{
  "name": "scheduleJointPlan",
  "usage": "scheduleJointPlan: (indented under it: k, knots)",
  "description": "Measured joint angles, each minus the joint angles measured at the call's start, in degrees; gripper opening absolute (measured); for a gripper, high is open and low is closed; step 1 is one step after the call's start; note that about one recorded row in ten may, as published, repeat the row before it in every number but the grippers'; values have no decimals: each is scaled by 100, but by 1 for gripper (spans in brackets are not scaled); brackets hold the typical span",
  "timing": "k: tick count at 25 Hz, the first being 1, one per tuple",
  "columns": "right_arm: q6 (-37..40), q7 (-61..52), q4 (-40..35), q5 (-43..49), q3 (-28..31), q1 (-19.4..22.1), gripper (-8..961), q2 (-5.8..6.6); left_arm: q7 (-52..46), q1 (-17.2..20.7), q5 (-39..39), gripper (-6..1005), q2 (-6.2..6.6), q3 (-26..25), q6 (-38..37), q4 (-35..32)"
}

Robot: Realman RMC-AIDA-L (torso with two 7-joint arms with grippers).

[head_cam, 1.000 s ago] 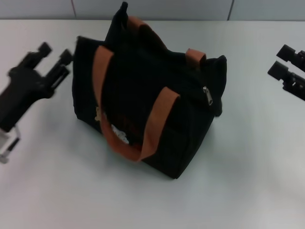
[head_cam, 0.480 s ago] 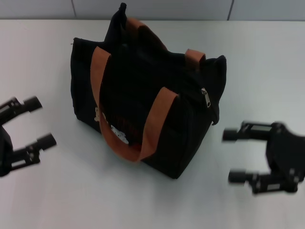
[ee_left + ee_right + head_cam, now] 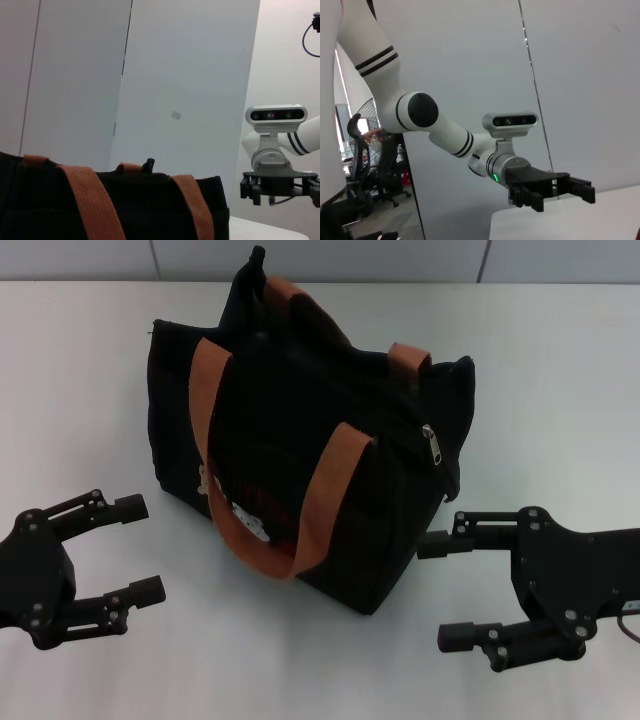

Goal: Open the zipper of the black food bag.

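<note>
The black food bag (image 3: pixel 300 440) stands upright in the middle of the white table, its two orange-brown handles (image 3: pixel 330 500) draped over it. The zipper (image 3: pixel 345 375) runs along the top and looks shut, with its silver pull tab (image 3: pixel 434 445) at the bag's right end. My left gripper (image 3: pixel 140 548) is open, low at the front left, its fingers pointing at the bag and apart from it. My right gripper (image 3: pixel 440 590) is open at the front right, just short of the bag's right corner. The left wrist view shows the bag (image 3: pixel 140 210) low and close.
The white table (image 3: pixel 560 390) stretches to a grey panelled wall at the back. In the left wrist view the right arm's gripper (image 3: pixel 280 185) shows beyond the bag; in the right wrist view the left arm's gripper (image 3: pixel 550 189) shows over the table's edge.
Both arms have swung down from the table's far sides to the front. The left gripper now sits front left, the right one front right and nearer the bag. The bag has barely moved.
</note>
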State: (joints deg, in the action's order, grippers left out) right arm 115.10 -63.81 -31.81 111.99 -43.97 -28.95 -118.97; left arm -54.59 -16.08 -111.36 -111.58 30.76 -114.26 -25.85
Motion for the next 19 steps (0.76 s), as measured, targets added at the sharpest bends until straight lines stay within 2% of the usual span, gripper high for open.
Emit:
scheduleJointPlan:
  k: [19]
  knots:
    - [-149, 159, 222, -35, 59, -58, 765, -38, -159, -56, -12, 859, -10, 149, -59, -8]
